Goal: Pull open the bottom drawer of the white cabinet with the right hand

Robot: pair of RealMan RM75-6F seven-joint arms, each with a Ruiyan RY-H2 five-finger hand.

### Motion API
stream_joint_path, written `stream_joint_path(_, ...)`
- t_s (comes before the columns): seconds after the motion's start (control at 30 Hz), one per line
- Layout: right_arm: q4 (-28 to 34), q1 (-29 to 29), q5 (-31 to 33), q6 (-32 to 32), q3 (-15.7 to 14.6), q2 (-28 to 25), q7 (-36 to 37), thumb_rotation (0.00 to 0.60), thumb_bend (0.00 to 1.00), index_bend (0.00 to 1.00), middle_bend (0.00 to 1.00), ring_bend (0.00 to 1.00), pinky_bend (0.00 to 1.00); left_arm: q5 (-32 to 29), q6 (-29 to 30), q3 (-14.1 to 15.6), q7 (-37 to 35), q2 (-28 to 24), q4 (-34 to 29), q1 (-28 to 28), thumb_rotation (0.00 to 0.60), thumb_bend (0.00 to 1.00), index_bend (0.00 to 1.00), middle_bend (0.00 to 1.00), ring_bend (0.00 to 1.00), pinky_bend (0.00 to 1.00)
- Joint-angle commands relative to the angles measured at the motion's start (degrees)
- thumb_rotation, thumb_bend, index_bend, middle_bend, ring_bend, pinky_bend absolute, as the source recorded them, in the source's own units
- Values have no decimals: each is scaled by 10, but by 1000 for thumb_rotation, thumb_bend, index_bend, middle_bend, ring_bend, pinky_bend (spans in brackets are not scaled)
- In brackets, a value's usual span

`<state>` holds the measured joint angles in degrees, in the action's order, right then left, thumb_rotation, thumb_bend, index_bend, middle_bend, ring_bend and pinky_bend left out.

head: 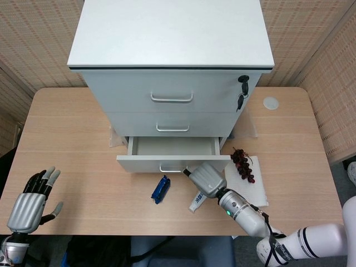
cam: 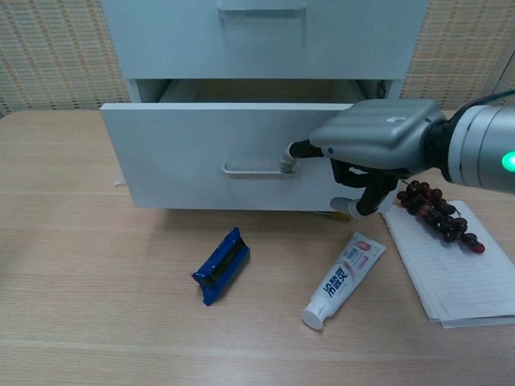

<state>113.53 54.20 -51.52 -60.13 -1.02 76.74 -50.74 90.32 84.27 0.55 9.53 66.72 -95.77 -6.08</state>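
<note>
A white-topped pale grey cabinet stands on a light wood-grain table, with a small blue block, a white tube with blue lettering, dark red grapes and white lined paper.

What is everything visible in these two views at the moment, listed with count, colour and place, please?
cabinet: one, white, three drawers, standing at the back of the table
bottom drawer: one, white, pulled partly open
keys: one bunch, black, hanging at the top drawer's lock
blue object: one, blue and black, on the table before the drawer
toothpaste tube: one, white, right of the blue object
grapes: one bunch, dark red, on the paper
paper: one stack, white, right front of the table
disc: one, white, right of the cabinet
right hand: finger hooked on the drawer handle
left hand: fingers spread, at the table's left front edge
</note>
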Motion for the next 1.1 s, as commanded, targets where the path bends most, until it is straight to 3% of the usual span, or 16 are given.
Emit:
stream_joint_path(0.03, 11, -4, -11, -5, -9, -2, -6, 600, 395, 164, 905, 947, 892, 0, 0, 0, 0, 0, 0, 0, 600, 326, 14, 0, 0, 85)
stream_joint_path(0.87, 71, -40, -83, -30, -49, -8, -36, 600, 395, 165, 905, 947, 892, -4, -3, 3, -3, 3, 4, 2, 600, 326, 14, 0, 0, 85)
stream_joint_path(1.1, 100, -73, -150, -67, -67, -40, -19, 600, 395, 165, 897, 947, 892, -4, 1, 2, -7, 1, 5, 4, 600, 326, 14, 0, 0, 85)
